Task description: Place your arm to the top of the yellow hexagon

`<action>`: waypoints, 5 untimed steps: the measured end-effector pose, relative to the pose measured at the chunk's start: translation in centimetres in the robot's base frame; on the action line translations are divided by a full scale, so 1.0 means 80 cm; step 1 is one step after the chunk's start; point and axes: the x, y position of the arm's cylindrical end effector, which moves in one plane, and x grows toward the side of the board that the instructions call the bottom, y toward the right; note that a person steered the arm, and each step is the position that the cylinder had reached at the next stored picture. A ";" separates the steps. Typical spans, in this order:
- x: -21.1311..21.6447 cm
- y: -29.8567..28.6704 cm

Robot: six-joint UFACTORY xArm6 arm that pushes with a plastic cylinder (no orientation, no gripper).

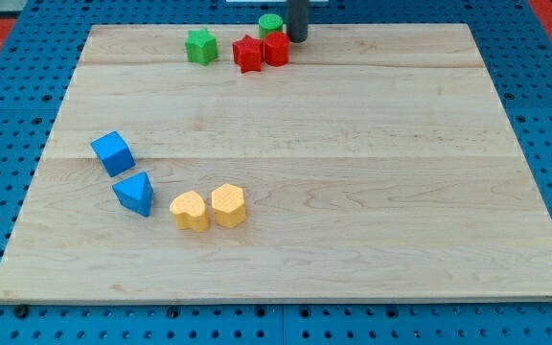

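The yellow hexagon (228, 204) lies on the wooden board (353, 172) at the lower middle-left, touching a yellow heart-shaped block (191, 211) on its left. My tip (297, 39) is at the view's top, far above the hexagon, just right of a red block (276, 48) and a green round block (270, 25).
A red star (247, 54) touches the red block on its left. A green star (199, 46) lies further left. A blue cube (113, 153) and a blue triangular block (135, 194) lie at the left, near the yellow pair.
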 end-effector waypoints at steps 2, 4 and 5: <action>0.198 -0.090; 0.230 -0.252; 0.313 -0.123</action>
